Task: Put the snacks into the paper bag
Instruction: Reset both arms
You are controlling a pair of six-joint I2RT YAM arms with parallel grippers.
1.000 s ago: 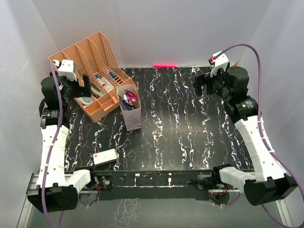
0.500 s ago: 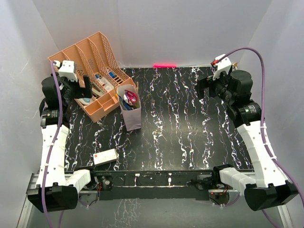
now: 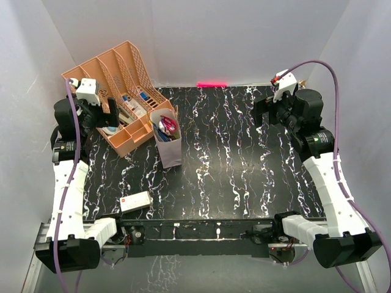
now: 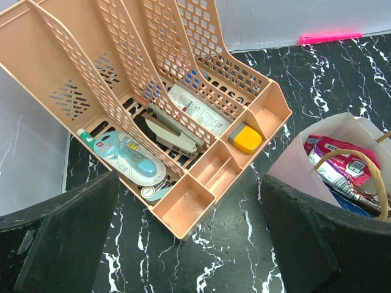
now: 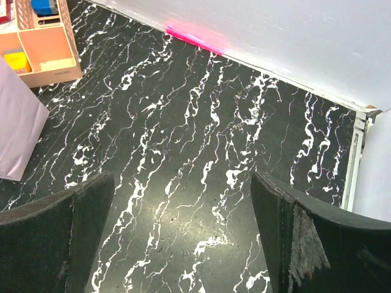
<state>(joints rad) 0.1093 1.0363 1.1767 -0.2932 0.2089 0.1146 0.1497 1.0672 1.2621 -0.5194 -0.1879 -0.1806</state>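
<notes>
The left pincer (image 4: 189, 244) is spread wide, its two dark fingers (image 4: 61, 238) far apart with nothing held between them and nothing touching them. Straight ahead of its gap lies the peach organiser (image 4: 183, 210), tilted back against the wall. The paper bag (image 4: 293, 165) stands upright just ahead of the right finger, its near corner hidden behind that finger, its mouth open upward. The snacks (image 4: 342, 168) sit inside it: a pink-red packet on top, a silver wrapper beside it, blue and dark brown edges lower down. A cord handle (image 4: 349, 152) arches over them.

The right pincer (image 5: 183, 244) is also wide apart and grips nothing; only the black marbled table (image 5: 183, 140) shows between its fingers. From it the bag is well off to the left, one mauve corner showing past the left finger.

From above, both pincers hang raised at the far sides, the bag nearer the left one, and a white box (image 3: 135, 201) lies near the arm bases
</notes>
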